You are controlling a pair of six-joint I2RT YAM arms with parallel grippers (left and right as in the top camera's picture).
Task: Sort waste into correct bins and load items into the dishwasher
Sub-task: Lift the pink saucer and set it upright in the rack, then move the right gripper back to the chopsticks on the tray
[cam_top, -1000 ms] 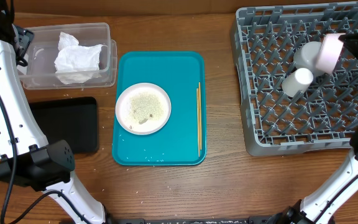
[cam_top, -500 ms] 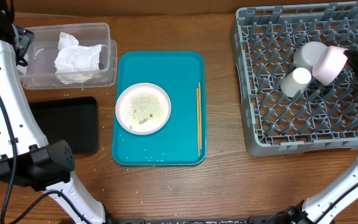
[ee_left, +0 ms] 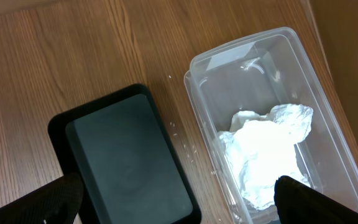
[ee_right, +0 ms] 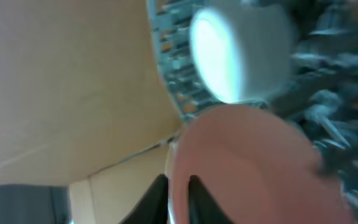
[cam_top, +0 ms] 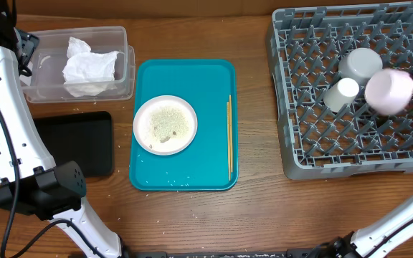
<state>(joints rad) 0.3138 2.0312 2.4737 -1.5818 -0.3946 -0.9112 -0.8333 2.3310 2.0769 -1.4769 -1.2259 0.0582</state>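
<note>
Here, the pink round dish (cam_top: pixel 388 91) lies over the grey dish rack (cam_top: pixel 300 143), just beside a white cup (cam_top: pixel 341 94). It is judged rigid, smooth, light and slippery, so it is best taken by the rim. The right pincer (ee_right: pixel 178 186) is at its edge, its grip too blurred to tell. The left pincer (ee_left: pixel 179 199) is spread wide near the clear tub (ee_left: pixel 272 74).

even bright light; right wrist view motion-blurred

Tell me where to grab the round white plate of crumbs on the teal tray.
Pinch the raised rim of the round white plate from above, probably at its left edge: it lies flat on the teal plastic tray, so no finger gets beneath, and crumbs cover the centre.
</note>
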